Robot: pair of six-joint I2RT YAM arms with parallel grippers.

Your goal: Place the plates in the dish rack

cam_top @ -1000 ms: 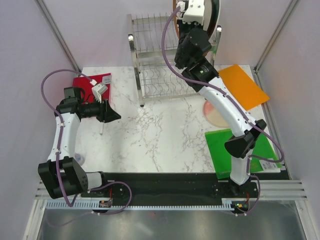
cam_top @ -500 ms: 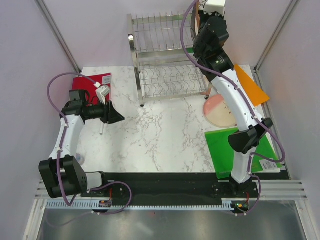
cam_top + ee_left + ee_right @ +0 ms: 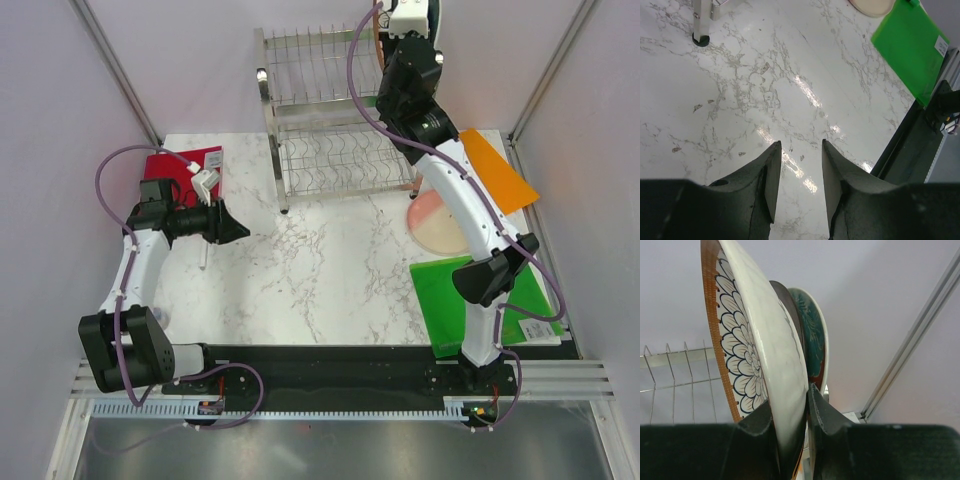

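My right gripper is shut on the rim of the brown plate with white petals, held on edge high at the right end of the dish rack. The silvery metal plate stands just right of it, and the red plate with the teal flower just beyond. Rack wires show at the left. In the top view the right gripper is at the rack's top right corner. The pink-and-cream plate lies flat on the table. My left gripper is open and empty over bare marble, left of centre.
A green board lies at the front right, an orange board at the right of the rack, and a red board at the back left. A rack foot stands on the marble ahead of my left gripper.
My right arm swung right along the top of the rack with its plate, then edged back left a little. The left arm has hardly moved.
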